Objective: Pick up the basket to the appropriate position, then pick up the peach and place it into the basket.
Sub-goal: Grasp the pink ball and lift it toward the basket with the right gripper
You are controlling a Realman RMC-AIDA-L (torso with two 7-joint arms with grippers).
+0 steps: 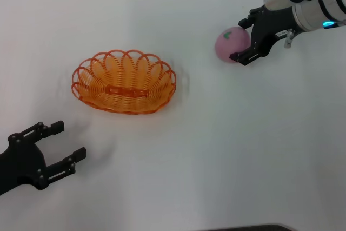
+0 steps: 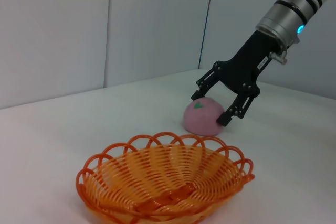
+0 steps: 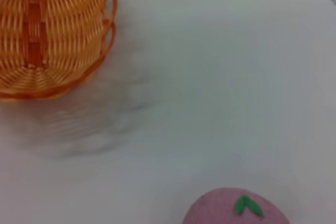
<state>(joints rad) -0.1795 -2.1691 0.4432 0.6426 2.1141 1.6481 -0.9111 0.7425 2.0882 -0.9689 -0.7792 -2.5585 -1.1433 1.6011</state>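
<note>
Basket (image 1: 124,82) sits empty on the counter (image 1: 216,150), seemingly already placed. Right hand (image 1: 244,40), fingers spread, straddles the peach (image 1: 231,44) without lifting it; grasp and drop remain. Left hand (image 1: 60,145) idles open nearby.

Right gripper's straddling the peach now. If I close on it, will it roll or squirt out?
The peach looks round and smooth, so it could roll if nudged off-centre. The right gripper has open fingers on both sides of it, which should limit that. Its matte surface probably grips fairly well.
</note>
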